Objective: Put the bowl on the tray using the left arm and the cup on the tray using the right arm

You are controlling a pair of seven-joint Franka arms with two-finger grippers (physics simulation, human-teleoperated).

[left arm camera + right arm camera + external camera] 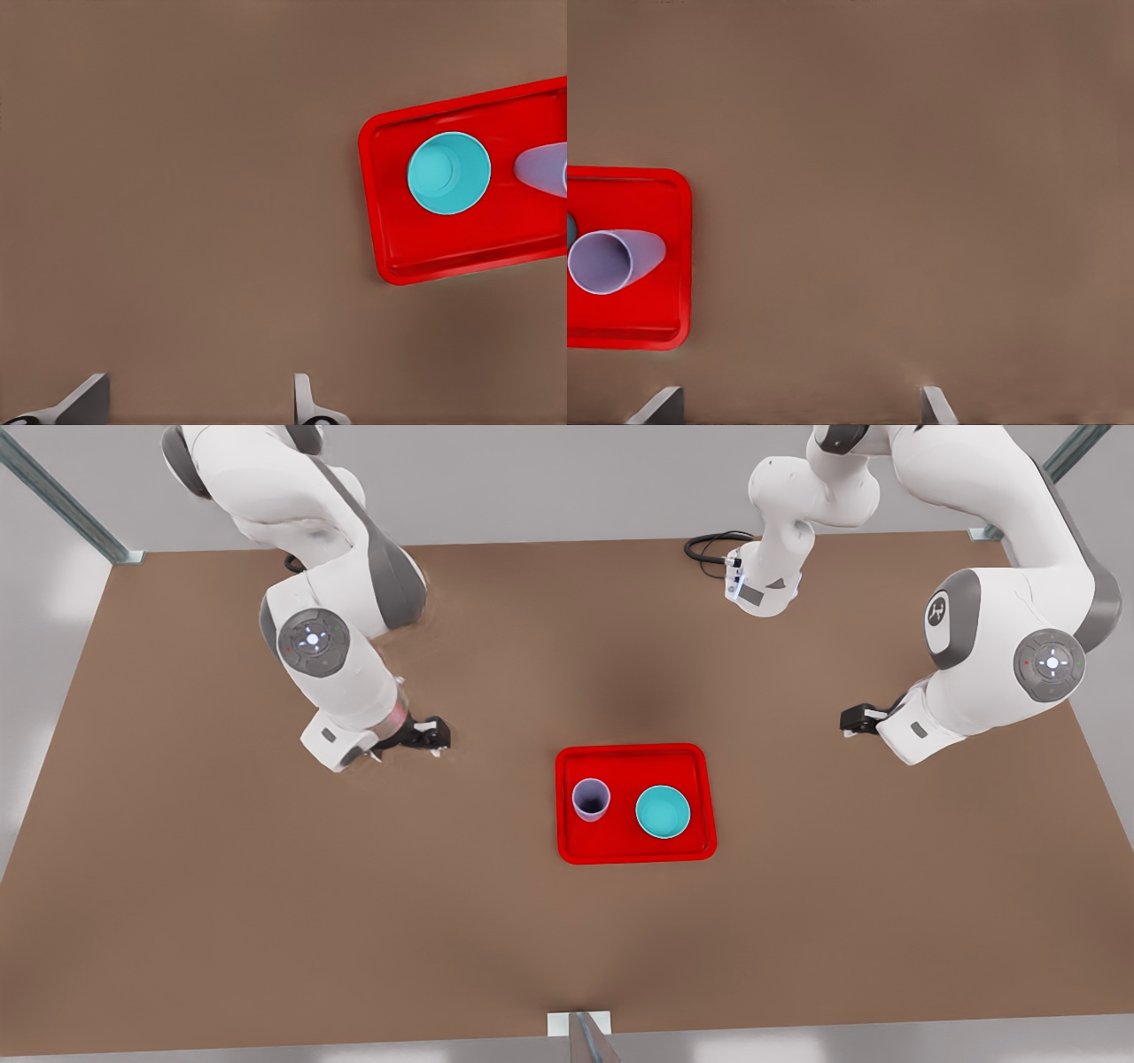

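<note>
We locate the left gripper (852, 720) at the front view's right, poised above bare tabletop (266, 921) and well apart from the tray (634, 854). In the left wrist view its two fingertips (306, 403) stand wide apart with nothing between them. The right gripper (429, 736), below a reddish wrist band, sits at the front view's left, likewise over bare tabletop and clear of the tray. In the right wrist view its fingertips (935, 405) are also spread wide and empty.

The wrist views add detail. The left wrist view shows the bowl (448, 173) from above with its flat inner floor visible, and the cup (542, 168) only in part, cut by the picture edge. The right wrist view shows the cup (613, 259) with its tapered side wall, which the front view foreshortens, and only a dark sliver of the bowl at the picture edge.

We observe the tray lying flat, its long axis running across the front view from left to right. The cup (591, 799) stands upright on it, mouth up, toward the front view's left. The bowl (663, 811) sits upright beside it, toward the front view's right, the two apart.

Count: two arms, two grippers, one tray, one cup, one bowl.
</note>
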